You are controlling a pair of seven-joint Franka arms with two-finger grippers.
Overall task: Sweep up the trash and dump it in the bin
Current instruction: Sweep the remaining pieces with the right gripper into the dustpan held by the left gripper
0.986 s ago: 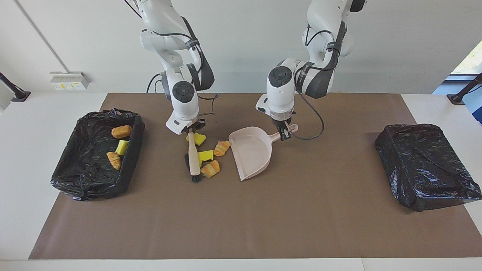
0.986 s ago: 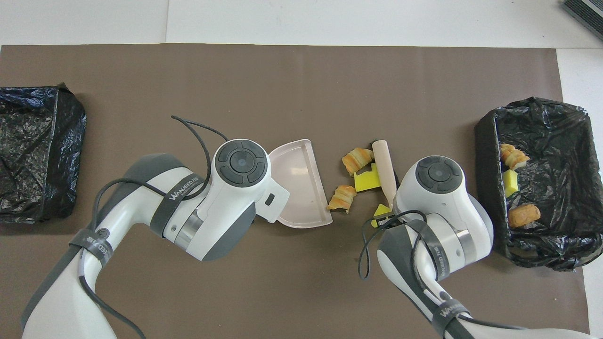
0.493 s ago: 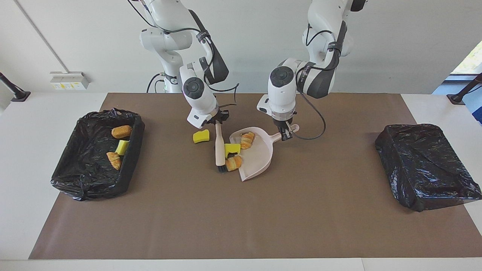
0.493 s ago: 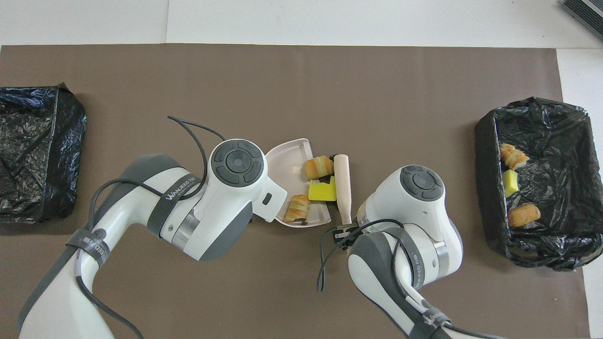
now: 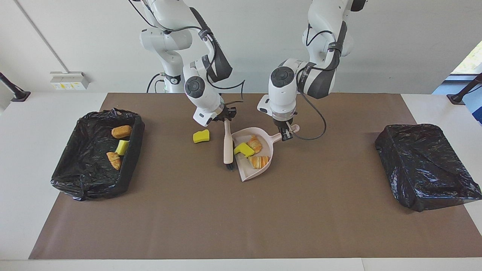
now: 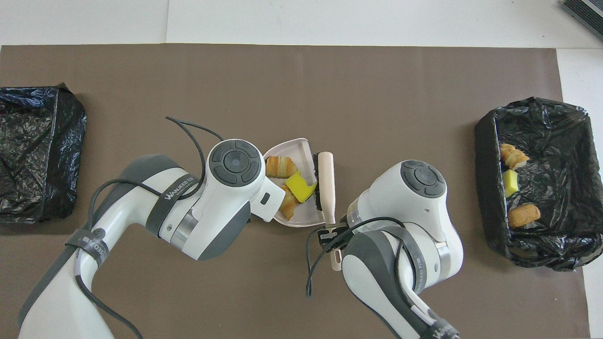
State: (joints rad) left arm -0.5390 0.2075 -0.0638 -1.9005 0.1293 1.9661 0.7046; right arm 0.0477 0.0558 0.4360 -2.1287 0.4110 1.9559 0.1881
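My right gripper (image 5: 226, 119) is shut on the pale handle of a brush (image 5: 228, 145), whose bristles stand at the mouth of the pale pink dustpan (image 5: 253, 171). My left gripper (image 5: 285, 133) is shut on the dustpan's handle. In the pan lie a yellow sponge chunk (image 5: 244, 149) and two striped croissant pieces (image 5: 259, 162). Another yellow sponge chunk (image 5: 201, 136) lies on the mat beside the brush, toward the right arm's end. In the overhead view the brush (image 6: 326, 183) and the pan (image 6: 292, 150) show, and the loose chunk is hidden under my right arm.
A black-lined bin (image 5: 131, 158) at the right arm's end holds a brown bread roll (image 5: 121, 131), a sponge chunk (image 5: 121, 146) and a croissant piece (image 5: 114, 160). A second bin wrapped in black bag (image 5: 425, 165) stands at the left arm's end.
My right gripper swept the brush toward the dustpan, pushing a sponge chunk and two croissant pieces from the mat into it. One sponge chunk stayed on the mat. The left gripper kept still.
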